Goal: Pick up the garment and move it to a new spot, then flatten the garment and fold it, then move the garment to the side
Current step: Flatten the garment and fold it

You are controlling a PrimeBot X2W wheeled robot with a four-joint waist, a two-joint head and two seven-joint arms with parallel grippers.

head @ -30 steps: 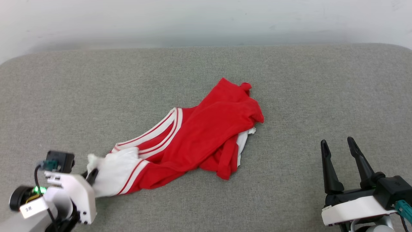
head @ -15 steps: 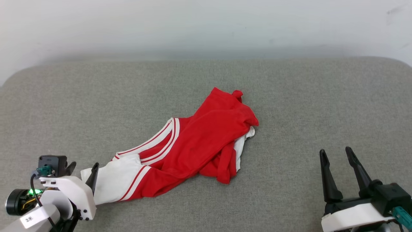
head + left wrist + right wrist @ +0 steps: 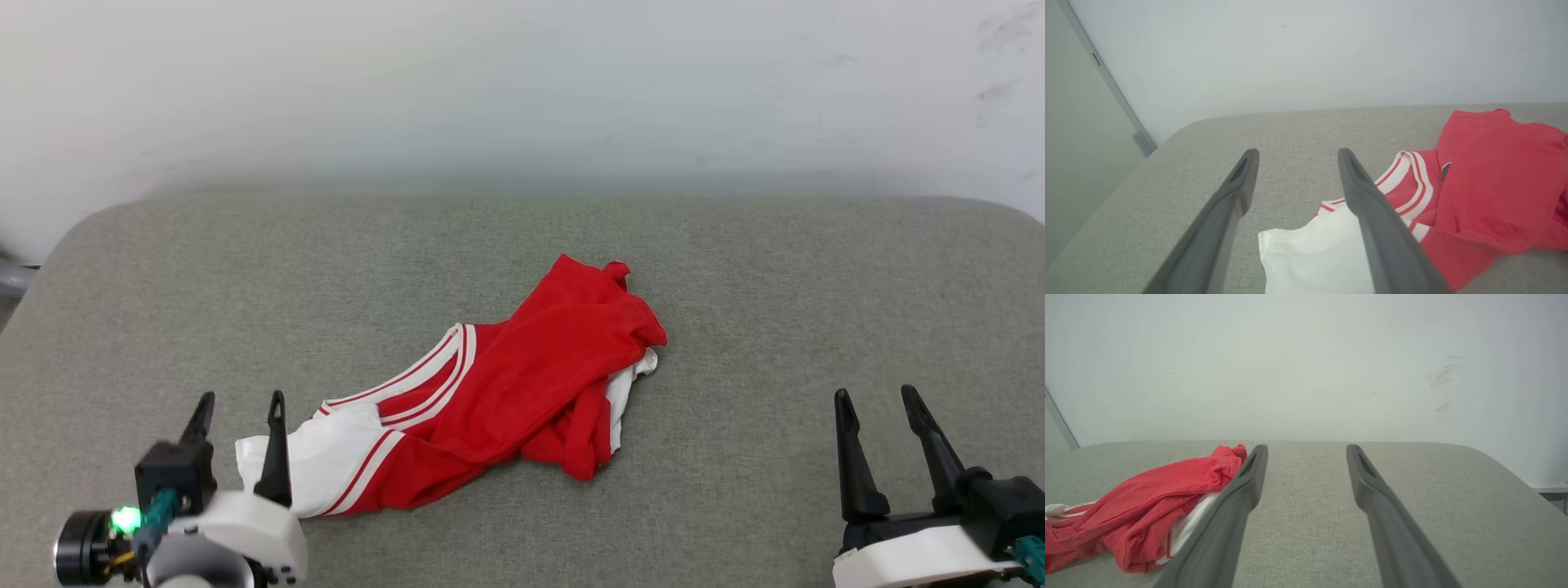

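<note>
Crumpled red garment (image 3: 522, 384) with a white sleeve and red-and-white striped trim, heaped loosely at the middle of a grey padded bench (image 3: 735, 269). At lower left, left gripper (image 3: 242, 398) with dark fingers (image 3: 275, 449) spread wide, gripping nothing, the white sleeve lying below and between them. At lower right, right gripper (image 3: 874, 392), fingers likewise spread, well apart from the cloth.

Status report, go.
Left gripper open, raised above the sleeve. Right gripper open, empty. Garment crumpled on cushion, not flattened.
</note>
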